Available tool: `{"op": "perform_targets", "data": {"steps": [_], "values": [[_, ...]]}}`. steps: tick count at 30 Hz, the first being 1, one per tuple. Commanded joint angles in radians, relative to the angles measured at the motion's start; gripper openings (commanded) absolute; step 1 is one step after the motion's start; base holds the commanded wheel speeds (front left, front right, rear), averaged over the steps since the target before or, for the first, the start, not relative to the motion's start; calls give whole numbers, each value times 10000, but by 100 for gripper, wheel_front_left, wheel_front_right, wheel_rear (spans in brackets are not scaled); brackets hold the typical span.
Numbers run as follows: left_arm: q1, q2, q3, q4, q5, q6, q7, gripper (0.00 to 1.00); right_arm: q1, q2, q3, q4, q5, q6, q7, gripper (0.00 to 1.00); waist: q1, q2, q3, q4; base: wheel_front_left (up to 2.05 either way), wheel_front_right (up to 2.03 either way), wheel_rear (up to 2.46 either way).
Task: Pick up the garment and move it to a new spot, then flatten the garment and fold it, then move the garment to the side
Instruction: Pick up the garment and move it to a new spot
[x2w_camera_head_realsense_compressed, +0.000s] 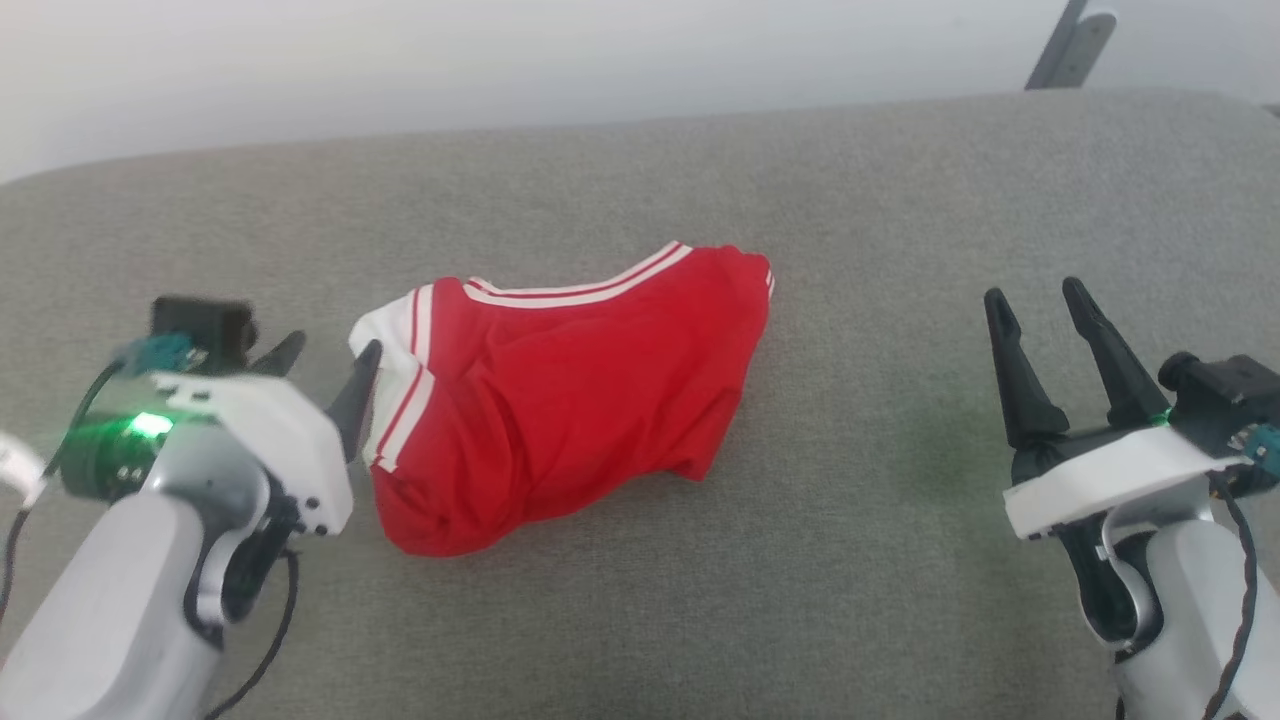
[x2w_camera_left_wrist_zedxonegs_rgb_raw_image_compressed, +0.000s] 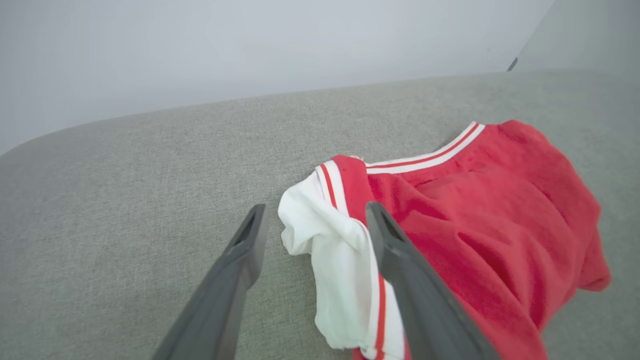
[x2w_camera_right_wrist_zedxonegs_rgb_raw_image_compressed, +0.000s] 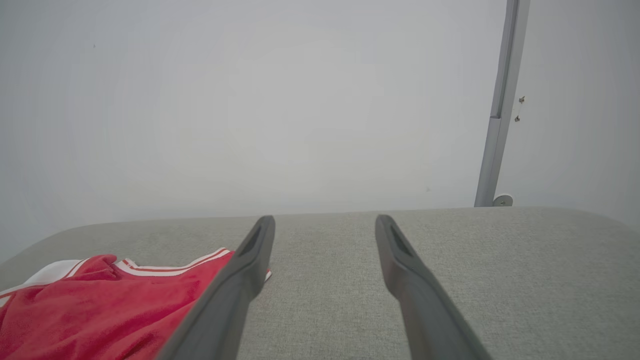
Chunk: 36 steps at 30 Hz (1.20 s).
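A red jersey T-shirt with white sleeves and striped trim (x2w_camera_head_realsense_compressed: 570, 400) lies bunched up on the grey woven cushion (x2w_camera_head_realsense_compressed: 800, 560), a little left of the middle. The left gripper (x2w_camera_head_realsense_compressed: 333, 348) sits right at its white sleeve (x2w_camera_left_wrist_zedxonegs_rgb_raw_image_compressed: 325, 240), fingers spread wide, nothing between them. The right gripper (x2w_camera_head_realsense_compressed: 1033, 292) hangs well apart to the right, fingers parted and empty. Behind the cushion stand a pale wall (x2w_camera_head_realsense_compressed: 500, 60) and a grey metal post (x2w_camera_right_wrist_zedxonegs_rgb_raw_image_compressed: 500, 125).
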Motion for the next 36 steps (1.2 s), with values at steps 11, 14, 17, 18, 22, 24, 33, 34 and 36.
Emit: {"op": "perform_targets", "data": {"steps": [11,14,17,18,22,24,33,34,36], "values": [[2245,309,1237,-858,-318,47,-2763,100,566,-86,-214,314,-18,-3,-98,100,0,0,-849,536,0,0,0],[2820,337,1517,-937,-397,125,-3259,100,730,-83,-259,392,-47,-3,-131,100,0,0,-1049,623,0,0,0],[3334,328,1724,-1012,-487,184,-3632,100,855,-67,-332,416,-77,-3,-161,100,0,0,-1187,692,0,0,0],[3495,316,1789,-1035,-533,188,-3748,100,911,-65,-355,424,-80,-3,-172,100,0,0,-1229,712,0,0,0],[4043,319,1997,-1063,-661,204,-4111,100,1101,-76,-450,440,-119,-3,-189,100,0,0,-1412,775,0,0,0],[4247,356,2099,-1017,-701,164,-4288,100,1200,-69,-501,430,-135,-3,-192,100,0,0,-1511,804,0,0,0],[4809,285,2464,-973,-983,121,-4763,100,1591,96,-728,291,-248,-3,-135,100,0,0,-1800,906,0,0,0],[4858,289,2497,-986,-1013,104,-4804,100,1632,106,-747,257,-246,-3,-125,100,0,0,-1816,918,0,0,0],[4976,312,2547,-1001,-1067,77,-4847,100,1716,123,-791,207,-284,-3,-112,100,0,0,-1843,942,0,0,0]]}}
